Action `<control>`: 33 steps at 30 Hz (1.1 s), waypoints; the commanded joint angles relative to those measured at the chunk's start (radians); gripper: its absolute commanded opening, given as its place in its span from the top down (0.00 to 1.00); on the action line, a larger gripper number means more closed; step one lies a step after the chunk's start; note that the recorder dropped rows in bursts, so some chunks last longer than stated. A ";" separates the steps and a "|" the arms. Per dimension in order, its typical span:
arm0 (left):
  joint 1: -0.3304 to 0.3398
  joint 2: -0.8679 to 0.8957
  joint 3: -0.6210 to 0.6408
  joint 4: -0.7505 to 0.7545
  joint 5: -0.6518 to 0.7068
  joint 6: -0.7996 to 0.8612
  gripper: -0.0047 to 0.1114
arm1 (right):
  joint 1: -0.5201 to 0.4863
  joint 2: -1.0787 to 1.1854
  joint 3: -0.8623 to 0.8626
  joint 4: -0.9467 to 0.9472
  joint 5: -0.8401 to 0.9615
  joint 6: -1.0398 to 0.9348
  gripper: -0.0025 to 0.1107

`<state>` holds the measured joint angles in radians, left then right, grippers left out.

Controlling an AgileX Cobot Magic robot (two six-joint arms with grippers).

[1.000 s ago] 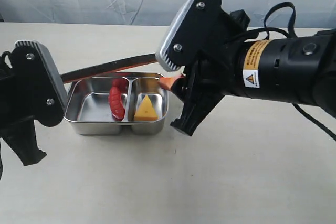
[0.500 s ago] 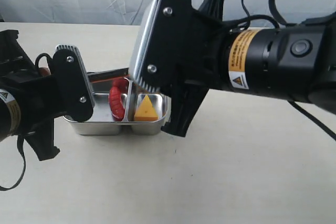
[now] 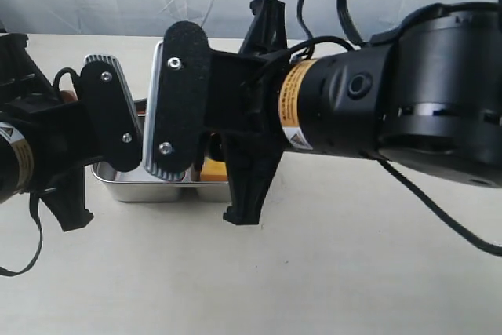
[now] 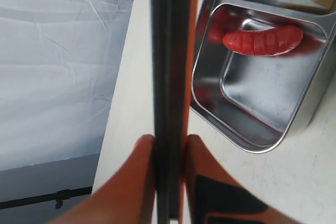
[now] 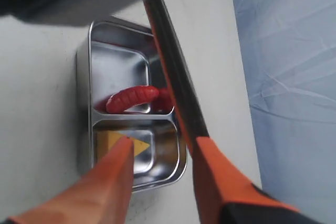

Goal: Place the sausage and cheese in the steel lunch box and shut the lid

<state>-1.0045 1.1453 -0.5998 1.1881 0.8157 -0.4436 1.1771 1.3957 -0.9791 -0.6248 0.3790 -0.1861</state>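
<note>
Sausage (image 5: 131,98) and cheese (image 5: 140,145) are in the box (image 5: 84,66) toward the tabletop's far edge, my left pincer (image 4: 169,142) is clenched on the edge-on lid (image 4: 168,51), my right pincer (image 5: 164,142) is released, so next I'd lay the lid flat on the rim.

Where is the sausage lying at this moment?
In both wrist views the sausage lies inside the steel lunch box, in one compartment close to the divider; the cheese sits in the other compartment.

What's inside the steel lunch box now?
Sausage in one compartment, cheese in the other. The held lid hides a strip along one lunch box rim.
</note>
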 commanded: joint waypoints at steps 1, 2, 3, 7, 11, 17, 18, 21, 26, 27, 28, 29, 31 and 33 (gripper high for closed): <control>-0.005 0.002 -0.009 -0.009 -0.033 -0.013 0.96 | 0.011 0.036 -0.054 -0.044 0.075 -0.003 0.65; -0.005 0.002 -0.009 -0.011 -0.036 -0.013 0.96 | 0.011 0.049 -0.069 -0.051 0.101 -0.003 0.65; -0.005 0.002 -0.009 -0.019 -0.041 -0.013 0.96 | 0.011 0.061 -0.087 -0.053 0.126 -0.003 0.65; -0.005 0.002 -0.009 -0.029 -0.062 -0.013 0.96 | 0.011 0.098 -0.132 -0.053 0.110 0.002 0.65; -0.005 0.002 -0.009 -0.031 -0.068 -0.013 0.96 | 0.011 0.140 -0.169 -0.049 0.094 0.002 0.65; -0.005 0.002 -0.009 -0.045 -0.068 -0.013 0.96 | 0.011 0.186 -0.195 -0.019 0.158 0.002 0.77; -0.005 0.002 -0.009 -0.051 -0.073 -0.013 0.96 | 0.011 0.188 -0.195 -0.019 0.158 0.002 0.85; -0.005 0.002 -0.009 -0.058 -0.082 -0.013 0.96 | 0.011 0.188 -0.195 -0.017 0.160 0.002 0.98; -0.005 0.002 -0.009 -0.071 -0.086 -0.013 0.96 | 0.011 0.188 -0.195 -0.033 0.169 0.003 0.99; -0.005 0.002 -0.009 -0.079 -0.086 -0.013 0.96 | 0.011 0.188 -0.195 -0.045 0.169 0.003 0.99; -0.005 0.002 -0.009 -0.088 -0.085 -0.018 0.96 | 0.011 0.188 -0.195 -0.056 0.169 0.003 0.99; -0.005 0.000 -0.009 -0.107 -0.085 -0.020 0.96 | 0.011 0.188 -0.195 -0.078 0.169 0.005 0.99; -0.005 -0.004 -0.009 -0.127 -0.080 -0.026 0.91 | 0.021 0.193 -0.193 -0.174 0.178 0.055 0.99; -0.005 -0.020 -0.010 -0.133 -0.062 -0.064 0.81 | 0.043 0.209 -0.193 -0.362 0.218 0.228 0.99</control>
<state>-1.0045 1.1445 -0.6063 1.1033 0.7532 -0.4596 1.2166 1.5928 -1.1671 -0.8093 0.5497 -0.1193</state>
